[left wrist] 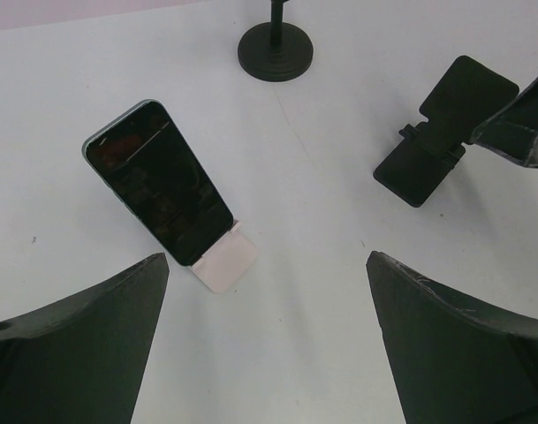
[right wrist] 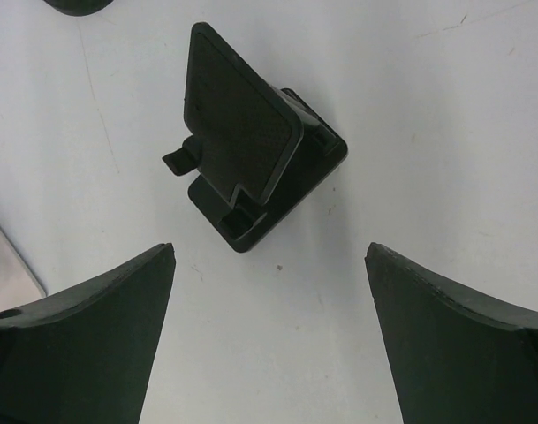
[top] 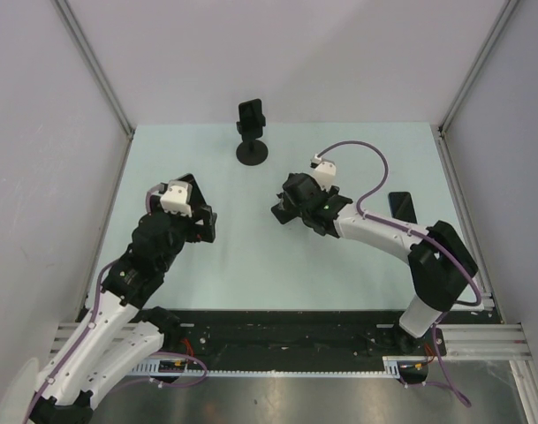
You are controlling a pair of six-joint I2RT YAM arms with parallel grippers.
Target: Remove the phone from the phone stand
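A dark phone (left wrist: 158, 194) leans upright on a small white stand (left wrist: 224, 261) in the left wrist view, just ahead and left of my left gripper (left wrist: 267, 261). That gripper is open and empty, fingers apart over bare table. My right gripper (right wrist: 269, 252) is open and empty, just short of an empty black folding stand (right wrist: 251, 168). A corner of the white stand (right wrist: 8, 269) shows at its left. In the top view the left gripper (top: 196, 212) and the right gripper (top: 291, 205) face each other mid-table. I cannot make out the phone there.
A black round-base stand (top: 251, 134) with a clamp head stands at the back centre; its base shows in the left wrist view (left wrist: 276, 49). Another dark phone (top: 403, 205) lies flat at the right. The black folding stand (left wrist: 445, 132) sits beside the right gripper's finger (left wrist: 516, 124).
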